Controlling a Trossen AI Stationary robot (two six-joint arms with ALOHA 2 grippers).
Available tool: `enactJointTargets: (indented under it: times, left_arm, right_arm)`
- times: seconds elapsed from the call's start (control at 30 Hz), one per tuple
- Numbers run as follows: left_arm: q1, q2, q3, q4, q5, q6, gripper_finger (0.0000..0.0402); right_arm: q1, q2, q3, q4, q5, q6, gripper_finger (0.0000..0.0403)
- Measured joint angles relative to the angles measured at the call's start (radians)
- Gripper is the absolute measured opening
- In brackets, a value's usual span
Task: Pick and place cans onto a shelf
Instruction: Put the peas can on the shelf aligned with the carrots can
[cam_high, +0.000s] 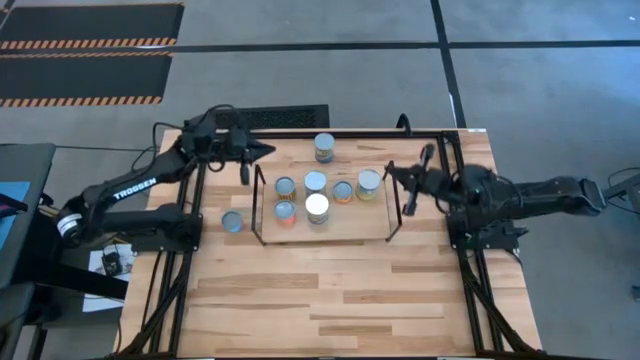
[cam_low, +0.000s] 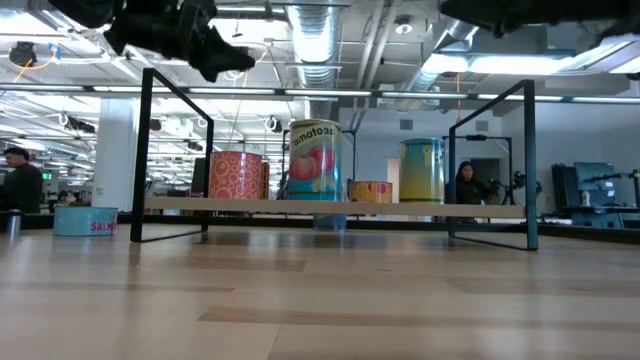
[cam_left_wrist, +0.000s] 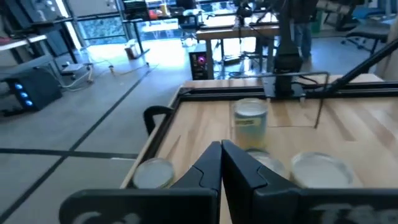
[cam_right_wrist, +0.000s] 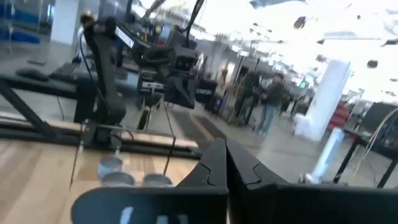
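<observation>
Both the left gripper (cam_high: 262, 151) and right gripper (cam_high: 390, 173) are clenched empty, so take the rigid, smooth, probably weighty cans (cam_high: 232, 221) across their sides, mid-height.

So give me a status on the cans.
Done: six cans stand on the shelf. In hand: nothing; the left pincer and the right pincer are both shut and empty beside the shelf ends. Left: the blue can and the far can on the table.
</observation>
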Motion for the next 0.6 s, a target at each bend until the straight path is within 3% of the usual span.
enactJointTargets:
  times: [0.33, 0.6]
  left_arm:
    - [0.124, 0.0, -0.056, 0.094, 0.029, 0.022, 0.0]
    - [0.097, -0.087, -0.057, -0.041, 0.011, -0.006, 0.0]
  right_arm:
    - [-0.3, 0.237, 0.248, -0.23, -0.343, 0.025, 0.0004]
    - [-0.467, 0.359, 0.299, -0.202, -0.562, -0.007, 0.0004]
